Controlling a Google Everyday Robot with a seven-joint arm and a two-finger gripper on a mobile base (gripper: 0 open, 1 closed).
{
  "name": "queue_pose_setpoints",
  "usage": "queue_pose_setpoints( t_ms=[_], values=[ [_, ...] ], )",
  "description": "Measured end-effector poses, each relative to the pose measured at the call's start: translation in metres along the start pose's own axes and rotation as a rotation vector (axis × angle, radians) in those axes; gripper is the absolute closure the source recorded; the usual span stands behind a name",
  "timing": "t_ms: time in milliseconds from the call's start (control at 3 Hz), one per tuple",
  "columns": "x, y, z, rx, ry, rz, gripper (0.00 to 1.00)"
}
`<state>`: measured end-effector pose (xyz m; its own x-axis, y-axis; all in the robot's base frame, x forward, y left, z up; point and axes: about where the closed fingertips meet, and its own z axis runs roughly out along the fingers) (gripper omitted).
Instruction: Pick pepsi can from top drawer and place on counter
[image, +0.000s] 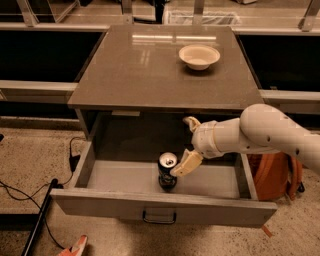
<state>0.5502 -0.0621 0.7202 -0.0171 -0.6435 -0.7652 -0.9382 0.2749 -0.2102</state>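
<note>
The pepsi can (167, 171) stands upright in the open top drawer (160, 206), near the middle of its front. It is dark blue with a silver top. My gripper (187, 144) is inside the drawer, just right of the can, with its jaws open. One cream finger (185, 164) reaches the can's upper right side; the other finger (191, 122) is farther back, clear of the can. The white arm (260, 135) comes in from the right. The counter (160, 67) above is grey-brown and glossy.
A cream bowl (199, 56) sits on the counter at the back right. An orange bag (275, 175) leans by the cabinet's right side. Black cables (30, 195) run on the floor at the left. Dark shelving stands behind on both sides.
</note>
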Motion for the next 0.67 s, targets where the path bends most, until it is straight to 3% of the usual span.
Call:
queue_pose_setpoints(
  t_ms=[333,667],
  values=[
    [-0.006,0.009,0.019,-0.016,-0.045,-0.063,0.0],
    [-0.005,0.014,0.038,-0.049,-0.072,-0.087,0.0]
  ],
)
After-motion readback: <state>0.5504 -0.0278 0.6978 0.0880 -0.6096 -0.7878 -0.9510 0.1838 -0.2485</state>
